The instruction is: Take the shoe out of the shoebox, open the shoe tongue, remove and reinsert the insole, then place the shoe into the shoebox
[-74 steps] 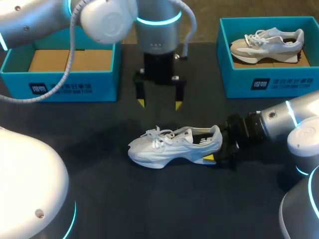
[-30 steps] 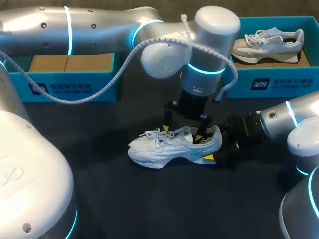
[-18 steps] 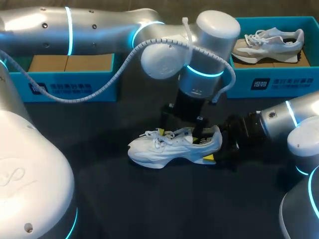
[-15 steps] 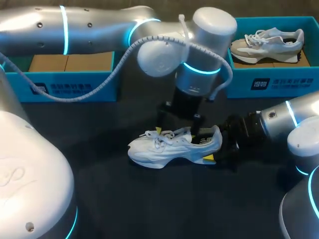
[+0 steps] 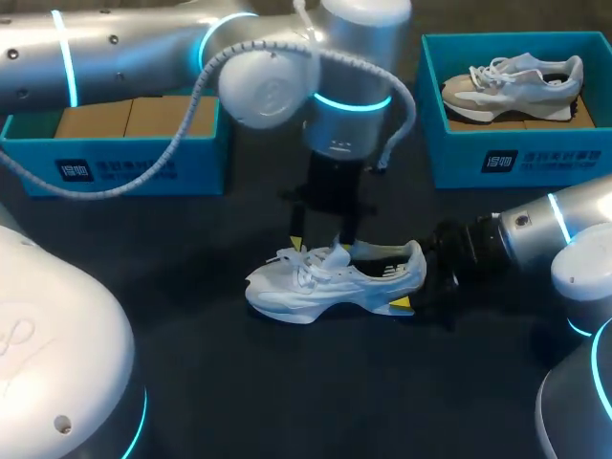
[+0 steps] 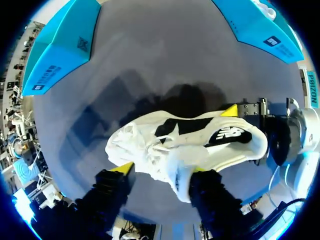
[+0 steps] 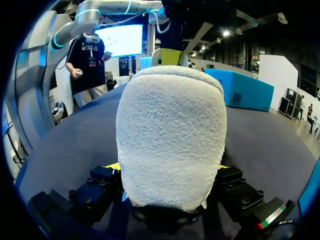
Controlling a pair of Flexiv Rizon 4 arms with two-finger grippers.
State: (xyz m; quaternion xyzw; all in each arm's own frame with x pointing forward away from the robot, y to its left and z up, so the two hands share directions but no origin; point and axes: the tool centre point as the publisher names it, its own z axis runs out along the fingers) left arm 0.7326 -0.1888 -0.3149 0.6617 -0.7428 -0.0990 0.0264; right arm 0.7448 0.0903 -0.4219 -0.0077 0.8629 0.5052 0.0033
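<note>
Lying on its sole in the middle of the dark table point(image 5: 287, 382), the white sneaker point(image 5: 325, 282) is pointing its toe toward my left side, outside both shoeboxes. The right gripper point(image 5: 421, 287) is clamping its heel, one yellow-tipped finger on each side, as the right wrist view shows around the fuzzy heel back point(image 7: 170, 145). The left gripper point(image 5: 320, 241) is hanging straight down over the laces with its fingers closing onto the raised tongue. In the left wrist view one fingertip point(image 6: 198, 170) is pressing against the raised tongue point(image 6: 172, 172), while the other is sitting just beside the forefoot; the dark opening of the shoe is showing behind the tongue. Farther out, a blue shoebox point(image 5: 115, 158) with brown cardboard inside is standing at the table's far left. Another blue shoebox point(image 5: 516, 153) at the far right is holding a second sneaker point(image 5: 516, 86).
</note>
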